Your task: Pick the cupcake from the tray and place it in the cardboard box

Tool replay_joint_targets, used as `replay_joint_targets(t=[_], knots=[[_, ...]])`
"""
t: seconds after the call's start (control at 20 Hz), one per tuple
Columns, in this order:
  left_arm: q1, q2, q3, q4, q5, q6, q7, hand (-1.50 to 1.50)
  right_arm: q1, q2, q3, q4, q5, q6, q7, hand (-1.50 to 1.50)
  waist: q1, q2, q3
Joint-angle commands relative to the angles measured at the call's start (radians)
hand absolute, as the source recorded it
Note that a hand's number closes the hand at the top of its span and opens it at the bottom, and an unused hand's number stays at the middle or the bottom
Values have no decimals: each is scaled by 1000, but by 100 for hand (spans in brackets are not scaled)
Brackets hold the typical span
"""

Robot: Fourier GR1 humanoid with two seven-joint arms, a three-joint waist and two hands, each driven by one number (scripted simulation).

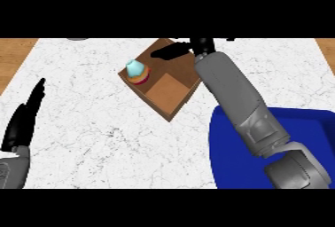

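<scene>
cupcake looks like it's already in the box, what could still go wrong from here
1. The right hand hangs over the cardboard box's far corner, close to the cupcake; pulling back carelessly, its fingers or forearm might clip the cupcake or the box wall.
2. The cupcake stands hard against the box's left wall, so a nudge to the box could tip it.
3. The forearm crosses above the blue tray and might catch its rim.

We noted two grey forearms. The right forearm was built of smooth, rounded grey segments, with a ribbed, darker grey band where two segments met and a bulkier rounded housing below it. It ended in a black right hand. The left forearm showed a similar grey casing, and the left hand was black, slender and tapered.
</scene>
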Motion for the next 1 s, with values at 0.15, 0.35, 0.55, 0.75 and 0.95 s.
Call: replay_joint_targets(t=[0.15, 0.35, 0.55, 0.75, 0.95], knots=[[49, -1, 20, -19, 11, -3, -2, 0, 46, -158, -118, 29, -87, 140, -109, -150, -24, -6, 0], [28, 16, 41, -3, 13, -9, 1, 0, 96, -221, -129, 25, -86, 182, -125, -150, -39, -10, 0], [68, -23, 14, -76, 3, 7, 36, 0, 181, -339, -144, 36, -91, 302, -203, -150, -36, -10, 1], [72, 21, 64, -33, 33, -29, -17, 0, 203, -443, -154, 20, -97, 425, -198, -150, -42, -13, 0], [57, -16, 25, -27, -16, 9, -1, 0, 231, -538, -129, 16, -66, 552, -199, -150, -47, -14, 0]])
